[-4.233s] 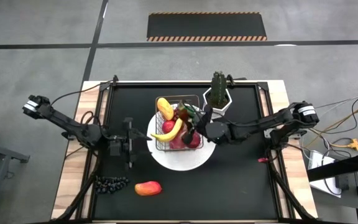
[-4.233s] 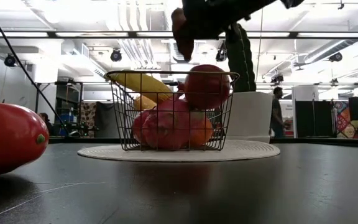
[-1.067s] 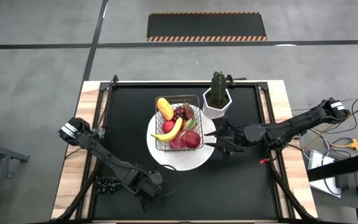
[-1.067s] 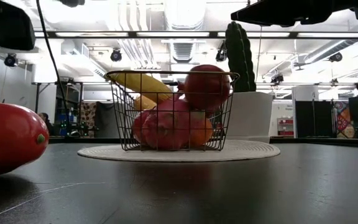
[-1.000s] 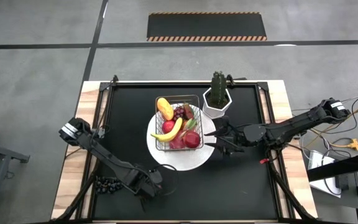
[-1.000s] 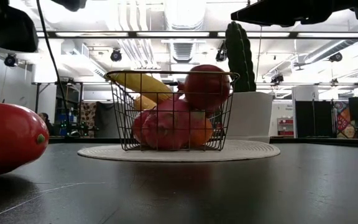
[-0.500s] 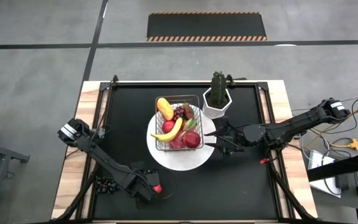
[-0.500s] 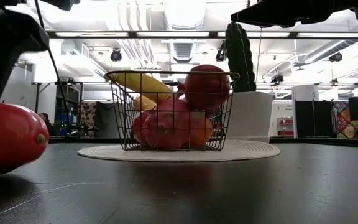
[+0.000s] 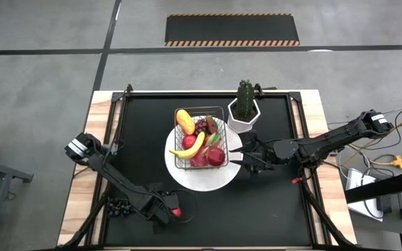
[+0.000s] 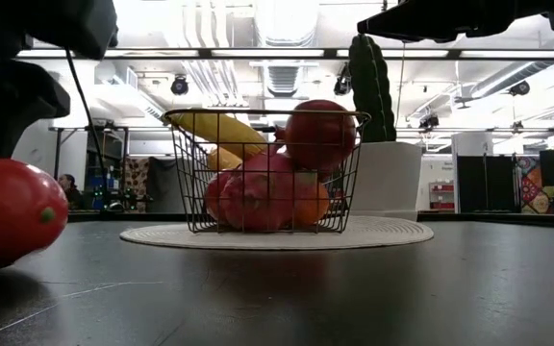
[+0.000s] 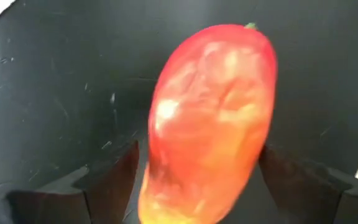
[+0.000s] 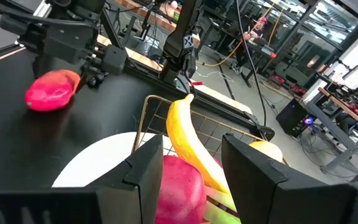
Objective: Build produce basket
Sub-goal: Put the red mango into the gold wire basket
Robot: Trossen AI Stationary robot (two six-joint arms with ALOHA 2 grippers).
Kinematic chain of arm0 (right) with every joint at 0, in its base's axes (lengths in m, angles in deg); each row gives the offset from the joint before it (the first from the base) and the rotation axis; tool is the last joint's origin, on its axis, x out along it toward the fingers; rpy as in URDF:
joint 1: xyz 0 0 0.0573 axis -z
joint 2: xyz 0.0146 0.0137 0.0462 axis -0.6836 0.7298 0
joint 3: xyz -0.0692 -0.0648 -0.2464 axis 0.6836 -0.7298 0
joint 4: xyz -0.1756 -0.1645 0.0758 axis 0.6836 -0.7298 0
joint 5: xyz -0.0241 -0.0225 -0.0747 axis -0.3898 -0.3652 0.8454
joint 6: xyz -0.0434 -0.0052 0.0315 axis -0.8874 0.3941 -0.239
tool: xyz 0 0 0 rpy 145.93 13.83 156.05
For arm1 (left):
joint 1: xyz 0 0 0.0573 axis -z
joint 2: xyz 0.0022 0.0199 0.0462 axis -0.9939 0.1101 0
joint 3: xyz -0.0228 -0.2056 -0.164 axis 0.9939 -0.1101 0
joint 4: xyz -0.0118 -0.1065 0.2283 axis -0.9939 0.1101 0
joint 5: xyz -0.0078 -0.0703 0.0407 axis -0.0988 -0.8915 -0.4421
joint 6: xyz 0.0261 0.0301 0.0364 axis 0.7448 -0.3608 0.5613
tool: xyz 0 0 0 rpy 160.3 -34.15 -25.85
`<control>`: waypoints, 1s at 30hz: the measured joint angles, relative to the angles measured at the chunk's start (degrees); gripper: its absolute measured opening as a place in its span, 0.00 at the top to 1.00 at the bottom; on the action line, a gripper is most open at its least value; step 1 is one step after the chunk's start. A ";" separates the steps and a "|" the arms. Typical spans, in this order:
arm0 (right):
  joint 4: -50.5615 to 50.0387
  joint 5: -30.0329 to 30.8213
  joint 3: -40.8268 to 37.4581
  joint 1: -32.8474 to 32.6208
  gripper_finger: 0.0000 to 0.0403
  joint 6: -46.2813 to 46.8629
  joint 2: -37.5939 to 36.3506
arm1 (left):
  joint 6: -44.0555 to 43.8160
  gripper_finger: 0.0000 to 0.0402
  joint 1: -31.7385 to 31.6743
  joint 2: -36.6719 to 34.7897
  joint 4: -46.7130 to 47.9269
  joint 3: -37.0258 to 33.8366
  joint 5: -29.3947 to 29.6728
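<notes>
Arms: two; the left gripper (image 9: 167, 213) sits low in the high view, left of centre, and the right gripper (image 9: 243, 157) hangs just right of the white plate (image 9: 218, 179), mid-frame.
Left gripper state: fingers spread wide, one on each side of the mango (image 11: 209, 121); whether the pads touch it I cannot tell.
Right gripper state: fingers part open, holding nothing, with fruit in the basket seen between them in its wrist view.
Basket: one basket (image 9: 184, 164) on the plate, at the centre of the high view and of the low view.
Produce in basket, counted from above: one banana (image 9: 191, 147), one orange-yellow fruit (image 9: 185, 121), one dark grape cluster (image 9: 202, 126), at least two red fruits (image 9: 215, 156); more below are hard to separate.
Produce outside basket: one mango at the left gripper, one dark grape bunch (image 9: 121, 207) at the lower left of the high view.
Mango axis: in the left wrist view its long axis runs from the bottom centre up to the upper right, with the green stem tip uppermost.
Banana axis: diagonal in the high view, lower left to upper right.
Hidden or cut off: from above the gripper covers most of the mango, leaving only a red end; in the low view the frame's left edge cuts it.
Other: one cactus pot (image 9: 243, 116), above and to the right of the basket.
</notes>
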 joint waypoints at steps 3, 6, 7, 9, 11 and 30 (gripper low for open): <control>0.00 0.00 0.02 0.00 0.63 0.02 0.01 | 0.45 0.27 0.00 0.00 0.15 -0.26 -0.02; 0.00 0.00 0.02 0.00 0.63 0.01 0.01 | 0.91 0.36 0.00 0.00 0.19 -0.28 -0.02; -0.01 0.00 0.02 0.00 0.63 0.02 0.02 | 0.96 0.39 0.00 0.00 0.18 -0.28 0.00; 0.00 0.00 0.02 0.00 0.63 -0.07 0.02 | 1.00 0.46 0.00 0.00 0.19 -0.28 0.23; 0.00 0.00 0.02 0.00 0.63 -0.07 0.02 | 1.60 0.53 0.00 0.00 0.24 -0.20 1.06; 0.67 -0.02 -0.22 0.00 0.63 6.17 1.44 | 25.17 0.55 1.93 -13.56 -20.91 -1.42 51.66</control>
